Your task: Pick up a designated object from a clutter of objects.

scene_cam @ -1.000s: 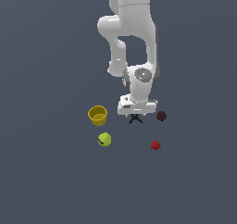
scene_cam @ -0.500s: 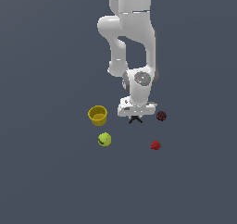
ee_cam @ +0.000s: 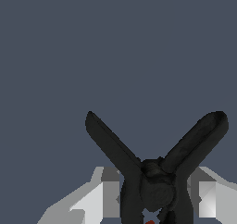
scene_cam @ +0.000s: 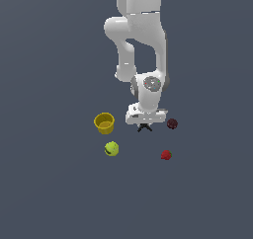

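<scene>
Gripper (scene_cam: 144, 122) hangs low over the floor at the end of the white arm (scene_cam: 141, 40), directly above the black clamp (scene_cam: 144, 128). In the wrist view the clamp (ee_cam: 155, 172) sits between the 2 pale fingers (ee_cam: 99, 197), its 2 legs splayed outward in a V and a speck of red showing at its base. The fingers flank the clamp's body on either side, but whether they press on it or stand just apart I cannot tell. In the exterior view only the clamp's dark legs poke out beneath the gripper. A maroon berry (scene_cam: 172, 123) lies just beside it toward the exterior view's right. A yellow cup (scene_cam: 104, 123) stands upright toward the left, a yellow-green ball (scene_cam: 111, 148) nearer the camera than the cup, and a red berry (scene_cam: 166, 155) nearer than the maroon one, well apart from the clamp.
</scene>
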